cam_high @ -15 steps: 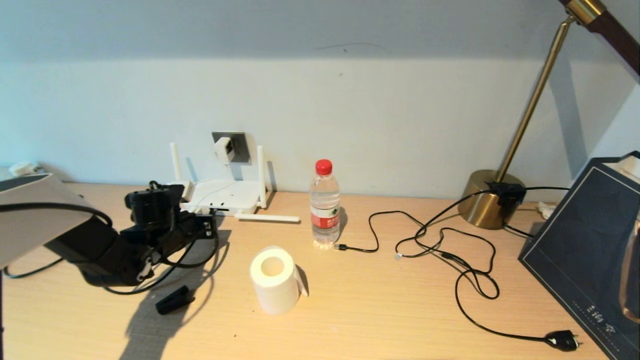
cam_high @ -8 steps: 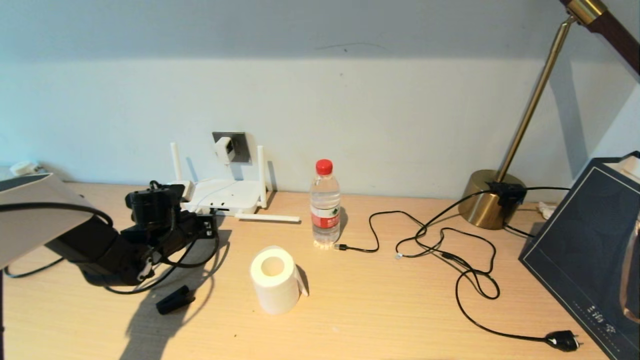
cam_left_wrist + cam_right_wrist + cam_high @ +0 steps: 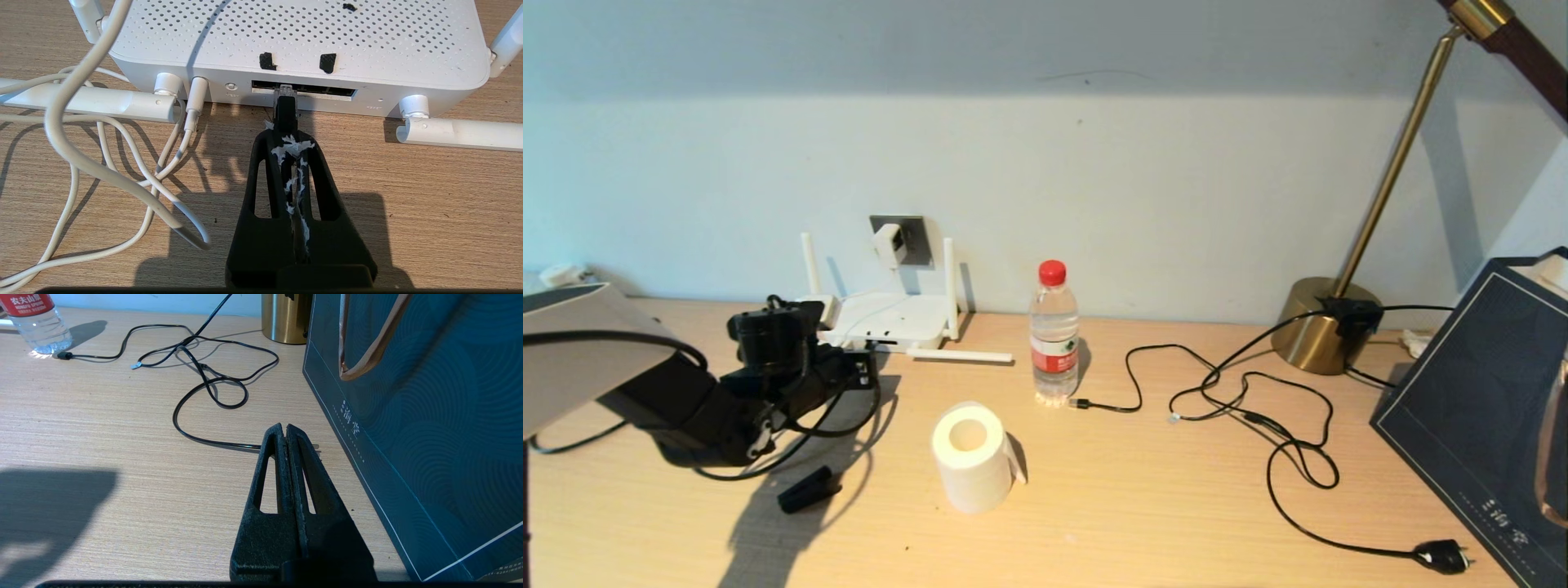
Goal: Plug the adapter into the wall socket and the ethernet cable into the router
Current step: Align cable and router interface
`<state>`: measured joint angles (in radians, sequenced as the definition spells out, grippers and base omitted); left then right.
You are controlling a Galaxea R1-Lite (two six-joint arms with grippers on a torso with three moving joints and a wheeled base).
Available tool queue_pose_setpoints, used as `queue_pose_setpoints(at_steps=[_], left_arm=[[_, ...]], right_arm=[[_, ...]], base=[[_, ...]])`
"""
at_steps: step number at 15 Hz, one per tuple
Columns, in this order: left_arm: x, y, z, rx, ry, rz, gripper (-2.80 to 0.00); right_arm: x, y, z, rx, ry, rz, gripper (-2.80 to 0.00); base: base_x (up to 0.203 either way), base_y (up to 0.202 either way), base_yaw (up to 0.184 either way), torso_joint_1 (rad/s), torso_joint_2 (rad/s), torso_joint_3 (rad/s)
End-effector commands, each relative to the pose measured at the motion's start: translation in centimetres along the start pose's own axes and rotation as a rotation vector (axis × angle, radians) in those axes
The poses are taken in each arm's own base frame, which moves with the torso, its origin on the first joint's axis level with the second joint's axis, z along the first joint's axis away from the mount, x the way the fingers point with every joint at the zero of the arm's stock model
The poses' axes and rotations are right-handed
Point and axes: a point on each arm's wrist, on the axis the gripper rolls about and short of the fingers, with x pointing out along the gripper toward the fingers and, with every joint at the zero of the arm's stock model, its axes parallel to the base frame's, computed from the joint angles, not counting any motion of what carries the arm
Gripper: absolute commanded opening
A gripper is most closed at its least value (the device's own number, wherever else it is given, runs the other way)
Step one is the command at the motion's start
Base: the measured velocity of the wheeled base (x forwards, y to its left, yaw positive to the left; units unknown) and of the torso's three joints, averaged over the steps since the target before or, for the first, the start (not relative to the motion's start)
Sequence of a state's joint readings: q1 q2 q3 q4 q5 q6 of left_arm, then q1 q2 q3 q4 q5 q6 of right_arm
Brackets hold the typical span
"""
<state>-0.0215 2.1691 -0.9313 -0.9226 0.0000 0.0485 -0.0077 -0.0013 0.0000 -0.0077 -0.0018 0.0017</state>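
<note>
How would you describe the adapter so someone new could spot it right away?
Find the pale wall behind the desk, then the dark grey socket just above the white router. The adapter is the small white cube on that plate's lower left. Unlike the router's slim antennas beside it, it is blocky and sits on the wall.

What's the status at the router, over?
Left gripper shut on ethernet cable plug, tip at router port. Adapter in wall socket. Right gripper shut, idle beside gift bag. Nothing blocking.
</note>
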Motion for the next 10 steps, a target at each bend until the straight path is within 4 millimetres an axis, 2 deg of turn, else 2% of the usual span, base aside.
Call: queue_pose_setpoints(at_steps=[1, 10], left_arm=[[0.01, 0.0, -0.04, -0.001, -0.002, 0.0, -2.8], [0.09, 0.11, -0.11, 0.001, -0.001, 0.001, -2.8]], right_arm=[[0.01, 0.0, 0.01, 0.0, 0.0, 0.0, -2.8], [0.01, 0.0, 0.02, 0.0, 0.0, 0.0, -2.8]], base=[[0.0, 0.0, 0.0, 0.0, 0.0, 0.0], [0.0, 0.0, 0.0, 0.0, 0.0, 0.0]])
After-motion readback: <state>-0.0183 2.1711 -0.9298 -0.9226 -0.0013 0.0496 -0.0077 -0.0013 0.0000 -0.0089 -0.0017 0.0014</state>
